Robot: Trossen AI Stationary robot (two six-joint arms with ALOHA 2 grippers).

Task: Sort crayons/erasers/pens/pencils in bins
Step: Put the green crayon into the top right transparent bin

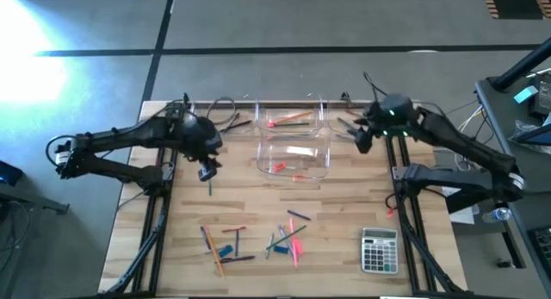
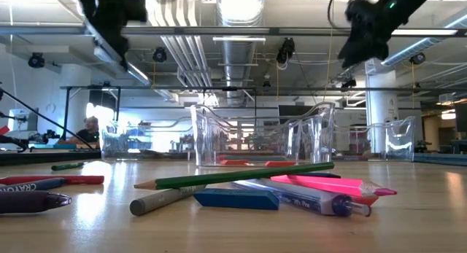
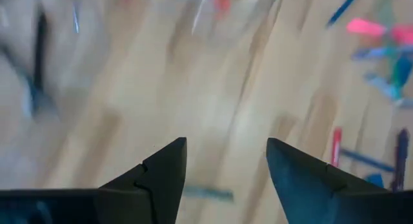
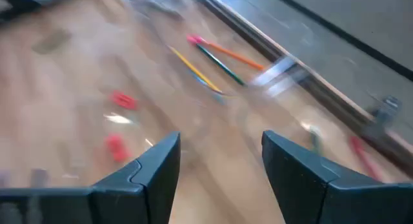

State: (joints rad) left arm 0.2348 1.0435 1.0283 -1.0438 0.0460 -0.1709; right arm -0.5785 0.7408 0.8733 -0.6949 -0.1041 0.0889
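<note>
My left gripper point(image 1: 207, 171) point(image 3: 226, 162) hangs open above bare table, left of the near clear bin, nothing between its fingers; a small dark stick point(image 1: 209, 189) lies just below it. My right gripper point(image 1: 362, 144) point(image 4: 219, 153) hovers open and empty over the right-hand bin. The far clear bin point(image 1: 320, 109) holds orange and pink pencils point(image 1: 288, 119). The near clear bin point(image 1: 327, 157) holds red erasers point(image 4: 122, 100). Loose pens, crayons and pencils lie in two clusters point(image 1: 224, 243) point(image 1: 288, 234) near the table's front edge.
A grey calculator point(image 1: 379, 250) sits at the front right. Dark sticks lie in the left point(image 1: 228, 118) and right point(image 1: 349, 127) bins. Bare wood shows between the bins and the front clusters.
</note>
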